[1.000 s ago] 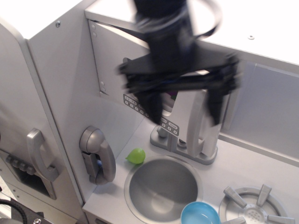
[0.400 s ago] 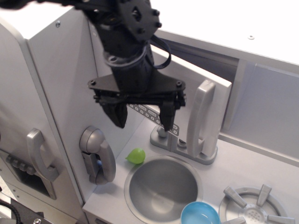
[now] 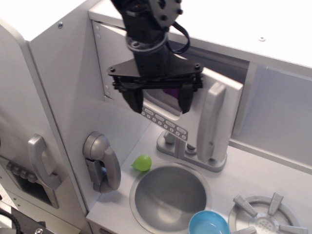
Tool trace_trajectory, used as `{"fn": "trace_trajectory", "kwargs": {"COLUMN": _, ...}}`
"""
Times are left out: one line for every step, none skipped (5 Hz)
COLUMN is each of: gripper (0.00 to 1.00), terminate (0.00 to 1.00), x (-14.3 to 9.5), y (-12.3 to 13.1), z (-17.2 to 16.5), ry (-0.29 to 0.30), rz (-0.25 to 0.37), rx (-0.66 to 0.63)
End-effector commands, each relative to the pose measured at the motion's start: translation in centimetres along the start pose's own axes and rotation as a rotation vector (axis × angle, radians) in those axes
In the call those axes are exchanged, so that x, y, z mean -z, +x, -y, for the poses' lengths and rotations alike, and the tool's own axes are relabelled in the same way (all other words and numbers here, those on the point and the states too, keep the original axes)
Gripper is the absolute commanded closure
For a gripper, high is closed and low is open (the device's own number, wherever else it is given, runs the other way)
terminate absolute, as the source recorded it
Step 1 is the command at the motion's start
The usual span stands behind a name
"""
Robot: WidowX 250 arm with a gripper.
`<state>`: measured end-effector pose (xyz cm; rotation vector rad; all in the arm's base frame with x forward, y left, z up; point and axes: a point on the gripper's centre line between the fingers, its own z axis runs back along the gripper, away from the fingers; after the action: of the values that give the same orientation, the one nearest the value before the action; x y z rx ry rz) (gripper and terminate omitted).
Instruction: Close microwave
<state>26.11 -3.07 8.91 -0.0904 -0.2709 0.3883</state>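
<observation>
The microwave (image 3: 222, 73) is a light-grey box compartment above the counter. Its hinged door (image 3: 175, 109) stands partly open, swung out a little at its right edge, with a dark gap behind. The door has a clear window, a button row (image 3: 165, 124) and a tall silver handle (image 3: 210, 122). My black gripper (image 3: 160, 101) hangs in front of the door's window, open and empty, its two fingers (image 3: 135, 100) spread wide and pointing down. It hides most of the window.
Below are a faucet (image 3: 178, 144), a round sink (image 3: 168, 195), a green ball (image 3: 142, 163), a blue bowl (image 3: 208, 225) and a burner (image 3: 265, 217). A grey phone (image 3: 101, 163) hangs on the left wall. A grey door with a curved handle (image 3: 41, 165) is at far left.
The gripper has moved down and sideways, to in front of the door's window. The door has swung somewhat closer to the microwave.
</observation>
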Motion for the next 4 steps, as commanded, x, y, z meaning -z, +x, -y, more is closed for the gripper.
{"fn": "trace_trajectory", "kwargs": {"gripper": 0.00, "terminate": 0.00, "x": -1.8, "y": 1.8, "z": 1.3, "ry": -0.057, "rz": 0.120, "rx": -0.002}}
{"fn": "trace_trajectory", "kwargs": {"gripper": 0.00, "terminate": 0.00, "x": -1.7, "y": 2.4, "z": 1.7, "ry": -0.068, "rz": 0.148, "rx": 0.002}}
{"fn": "trace_trajectory", "kwargs": {"gripper": 0.00, "terminate": 0.00, "x": -1.6, "y": 3.1, "z": 2.1, "ry": -0.071, "rz": 0.167, "rx": -0.016}}
{"fn": "trace_trajectory", "kwargs": {"gripper": 0.00, "terminate": 0.00, "x": -1.5, "y": 3.8, "z": 2.5, "ry": -0.071, "rz": 0.185, "rx": -0.031}}
